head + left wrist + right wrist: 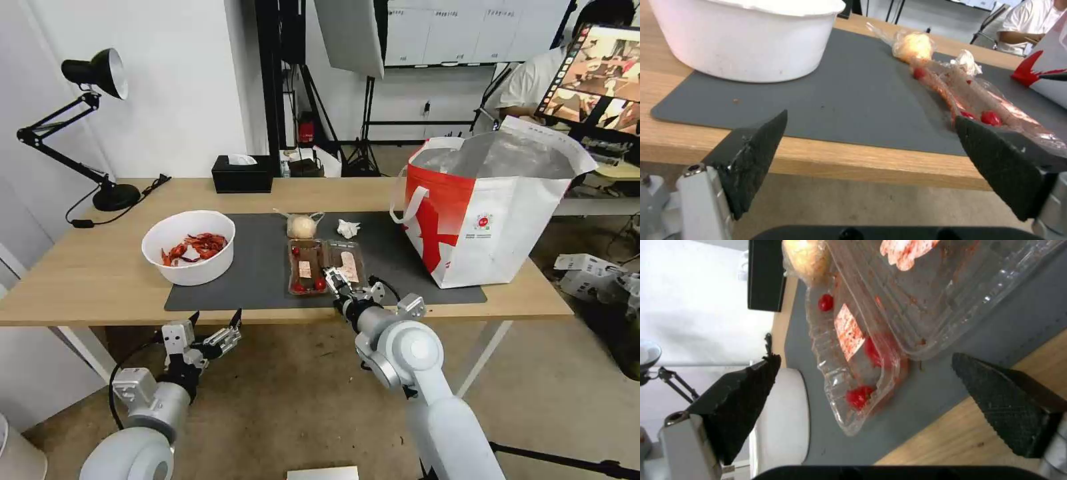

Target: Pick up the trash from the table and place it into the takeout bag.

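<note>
Clear hinged tray [325, 265] lying open flat at mat centre, smeared, red tomatoes inside. Bagged beige ball [301, 226] touching its far edge. Crumpled white tissue [348, 229] just beside, toward the bag. White bowl of red crayfish shells [189, 247] upright on mat's left edge. Red-and-white takeout bag [490, 220] standing open, foil-lined, on light-wood table [80, 273], right end.

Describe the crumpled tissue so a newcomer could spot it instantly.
Start at the red-and-white takeout bag on the table. On the dark grey mat just to its left lies the crumpled tissue. It is the only small, white, wadded thing there, beside the bagged beige ball.
</note>
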Controlling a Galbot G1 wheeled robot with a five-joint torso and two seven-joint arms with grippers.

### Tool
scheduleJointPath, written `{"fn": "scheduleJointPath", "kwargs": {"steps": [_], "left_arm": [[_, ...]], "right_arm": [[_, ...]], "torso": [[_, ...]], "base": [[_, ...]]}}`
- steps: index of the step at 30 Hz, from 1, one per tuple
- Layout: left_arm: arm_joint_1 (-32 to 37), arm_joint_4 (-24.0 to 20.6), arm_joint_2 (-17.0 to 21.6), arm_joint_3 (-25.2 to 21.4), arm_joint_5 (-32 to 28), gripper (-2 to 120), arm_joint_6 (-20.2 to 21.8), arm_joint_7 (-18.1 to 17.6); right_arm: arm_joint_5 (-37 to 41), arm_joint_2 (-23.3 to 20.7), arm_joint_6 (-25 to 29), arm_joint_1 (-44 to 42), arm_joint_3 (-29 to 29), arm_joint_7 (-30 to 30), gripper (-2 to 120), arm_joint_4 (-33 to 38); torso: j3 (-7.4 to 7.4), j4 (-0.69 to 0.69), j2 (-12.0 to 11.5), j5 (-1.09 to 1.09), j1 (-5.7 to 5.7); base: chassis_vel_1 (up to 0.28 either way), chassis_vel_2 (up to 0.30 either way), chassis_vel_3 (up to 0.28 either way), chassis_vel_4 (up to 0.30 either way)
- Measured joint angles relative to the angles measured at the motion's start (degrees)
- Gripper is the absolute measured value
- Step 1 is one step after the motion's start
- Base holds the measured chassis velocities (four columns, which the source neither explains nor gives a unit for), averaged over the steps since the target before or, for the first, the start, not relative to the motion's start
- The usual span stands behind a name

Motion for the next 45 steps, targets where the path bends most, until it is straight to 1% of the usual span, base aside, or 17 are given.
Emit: {"fn": "scheduleJointPath", "kwargs": {"steps": [14,17,20,21,25,29,31,35,37,39,40,42,43,44,45], "left_arm": [[0.1,0.0,0.1,-0.2,-0.1,100,-0.1,0.0],[0.1,0.0,0.1,-0.2,-0.1,100,-0.1,0.0],[0.1,0.0,0.1,-0.2,-0.1,100,-0.1,0.0],[0.1,0.0,0.1,-0.2,-0.1,100,-0.1,0.0],[0.2,0.0,0.1,-0.2,-0.1,100,-0.3,0.1],[0.3,0.0,0.1,-0.2,-0.1,100,-0.3,0.1],[0.5,0.0,0.1,-0.3,-0.1,100,-0.4,0.1],[0.6,0.0,0.1,-0.4,-0.1,100,-0.9,0.1],[0.6,0.0,0.1,-0.4,-0.1,100,-1.0,0.1],[0.7,0.2,0.1,-0.6,-0.1,100,-2.1,0.4],[0.9,0.2,0.1,-0.7,-0.1,100,-2.3,0.6],[1.0,0.2,0.1,-0.8,-0.1,100,-2.4,0.6],[1.1,0.2,0.1,-0.9,-0.1,100,-2.4,0.7],[1.1,0.2,0.1,-0.9,-0.1,100,-2.4,0.7],[1.1,0.2,0.0,-1.1,-0.1,100,-2.4,0.7]], "right_arm": [[-0.4,1.1,1.0,0.8,0.4,0.0,100,-0.9],[-1.4,1.0,1.4,0.8,0.4,-0.9,100,-1.0],[-5.6,0.1,2.2,0.2,-0.4,-4.7,100,-0.5],[-5.6,0.1,2.2,0.2,-0.4,-4.7,100,-0.5],[-14.6,-0.6,3.4,-0.3,-1.7,-10.4,100,-0.1],[-17.5,-0.9,3.8,-0.4,-2.1,-12.4,100,-0.1],[-21.8,-1.8,3.9,-0.4,-2.8,-15.7,100,-0.2],[-24.6,-2.8,3.7,0.3,-3.6,-19.1,100,-0.5],[-24.9,-3.0,3.7,0.4,-3.7,-19.4,100,-0.5],[-26.8,-4.0,3.1,1.4,-4.5,-22.1,100,-0.8],[-27.2,-4.9,1.7,2.5,-5.5,-23.7,100,-1.0],[-26.6,-5.4,0.8,3.3,-6.0,-24.0,100,-1.1],[-23.8,-5.8,-2.5,4.8,-6.7,-23.3,100,-1.2],[-23.8,-5.8,-2.5,4.8,-6.7,-23.3,100,-1.2],[-19.7,-6.1,-5.5,6.4,-7.5,-21.3,100,-1.4]], "torso": [[0.02,0.01,0.0,0.01,0.02],[0.03,0.02,0.0,0.01,0.03],[0.03,0.0,0.0,0.01,0.04],[0.03,0.0,0.0,0.01,0.04],[0.03,0.01,0.0,0.0,0.04],[0.02,0.01,0.0,0.0,0.04],[0.02,0.0,0.0,0.0,0.03],[0.02,0.0,0.0,0.01,0.02],[0.02,0.0,0.0,0.0,0.02],[0.02,0.0,0.0,0.0,0.02],[0.02,0.0,0.0,0.0,0.02],[0.02,0.0,0.0,0.0,0.02],[0.02,0.0,0.0,0.0,0.02],[0.02,0.0,0.0,0.0,0.02],[0.02,0.0,0.0,0.0,0.02]], "base": [[0.0,0.0,0.0,0.0],[0.0,0.0,0.0,0.0],[0.0,0.0,0.0,0.0],[0.0,0.0,0.0,0.0],[0.0,0.0,0.0,0.0],[0.0,0.0,0.0,0.0],[0.0,0.0,0.0,0.0],[0.0,0.0,0.0,0.0],[0.0,0.0,0.0,0.0],[0.0,0.0,0.0,0.0],[0.0,0.0,0.0,0.0],[0.0,0.0,0.0,0.0],[0.0,0.0,0.0,0.0],[0.0,0.0,0.0,0.0],[0.0,0.0,0.0,0.0]]}}
